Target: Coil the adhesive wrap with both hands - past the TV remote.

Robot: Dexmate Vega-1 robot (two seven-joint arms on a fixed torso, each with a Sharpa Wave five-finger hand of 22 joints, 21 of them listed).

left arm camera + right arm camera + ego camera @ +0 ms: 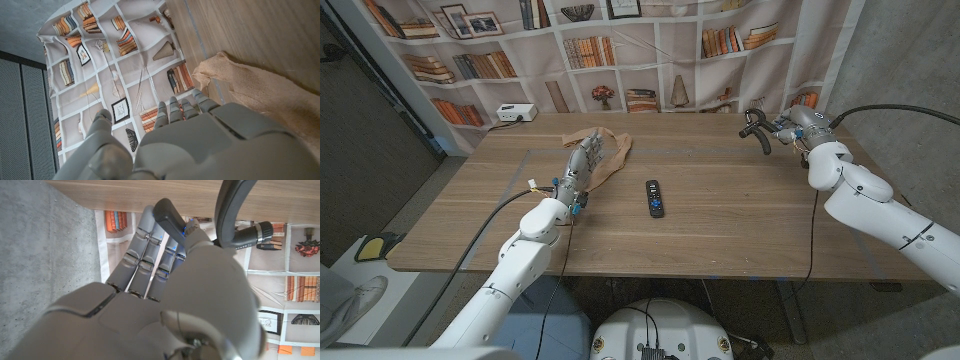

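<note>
Left hand (582, 160), fingers apart, holding nothing, hovers at the adhesive wrap (610, 153); wrap lies below and beside the hand, running from its fingertips back toward the wrist. TV remote (654, 198) lies off to its right. Right hand (790, 125): far off at the table's edge, holding a black curved object.

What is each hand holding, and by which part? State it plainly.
Nothing is held in the left hand. The left hand hovers with fingers spread beside the adhesive wrap. The right hand holds a black curved object.
</note>
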